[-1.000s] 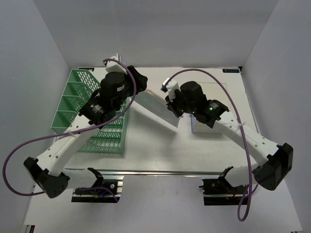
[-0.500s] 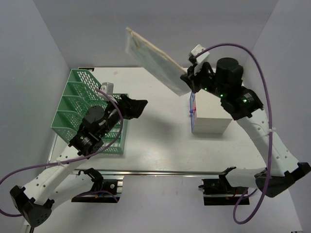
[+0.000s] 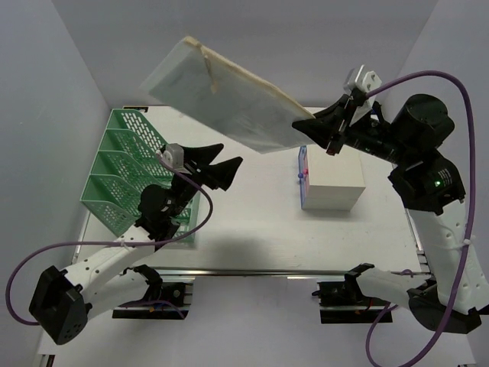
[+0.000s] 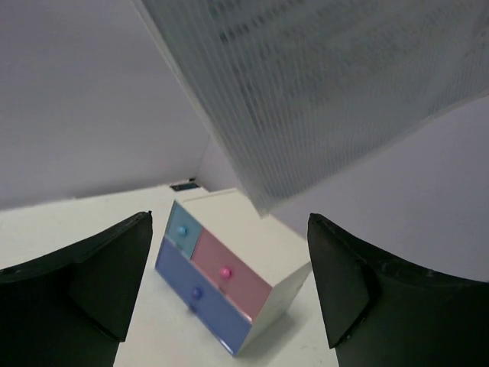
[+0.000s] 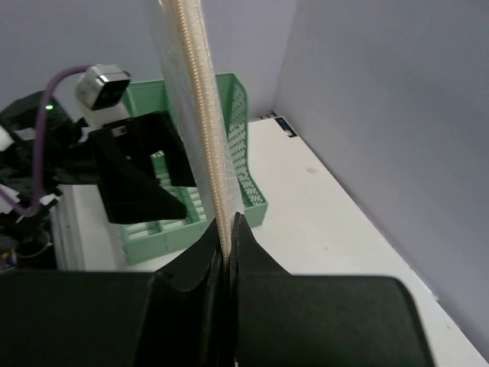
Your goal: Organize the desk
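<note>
A: What has changed since a second ago?

B: Back then both arms met low over the middle of the desk, with the pale folder between them. Now the right arm has swung up and carries the folder high, slanting from the far left down to the right. The left arm has moved back a little toward the near side.

A: And the grippers?

B: The right gripper is pinched tight on the folder's right edge; its wrist view shows the cream edge caught between the closed jaws. The left gripper holds nothing, and its jaws have spread wide.

A: What else is around?

B: A green mesh rack stands at the left, with the left gripper over its right edge. A white drawer box sits at the right, its pink and blue fronts facing left. The two are well apart.

A: Anything in the way?

B: The raised folder covers part of the desk's far edge from above and fills the top of the left wrist view.

A: How does the desk look?

B: Flat, white and rectangular. It lies under everything, between grey walls, with an aluminium rail along its near edge.
</note>
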Controlling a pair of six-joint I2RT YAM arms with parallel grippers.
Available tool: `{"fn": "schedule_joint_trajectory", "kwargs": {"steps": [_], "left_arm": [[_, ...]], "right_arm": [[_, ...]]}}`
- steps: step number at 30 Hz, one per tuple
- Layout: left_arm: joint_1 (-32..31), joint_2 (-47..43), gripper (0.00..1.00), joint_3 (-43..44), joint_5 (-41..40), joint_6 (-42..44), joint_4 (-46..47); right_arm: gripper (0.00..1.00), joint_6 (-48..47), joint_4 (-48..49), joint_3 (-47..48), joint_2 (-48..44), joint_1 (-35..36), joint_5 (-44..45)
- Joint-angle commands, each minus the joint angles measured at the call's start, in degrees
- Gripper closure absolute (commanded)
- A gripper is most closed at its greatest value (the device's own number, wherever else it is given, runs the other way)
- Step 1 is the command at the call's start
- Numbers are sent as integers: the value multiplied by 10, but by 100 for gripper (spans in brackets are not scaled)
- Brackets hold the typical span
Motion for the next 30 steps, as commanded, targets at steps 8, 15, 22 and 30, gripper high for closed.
{"fn": "schedule_joint_trajectory", "kwargs": {"steps": [8, 15, 22, 30], "left_arm": [[4, -41, 6, 16, 71, 19, 148], [4, -122, 3, -7, 71, -1, 167], [4, -79, 15, 21, 130, -47, 237], [4, -67, 80, 39, 173, -66, 247]], "right_arm": [[100, 27, 28, -10, -40, -11, -105], [100, 88, 64, -35, -28, -19, -172], [100, 153, 115, -69, -5, -34, -252], [100, 144, 100, -86, 2, -38, -253]]}}
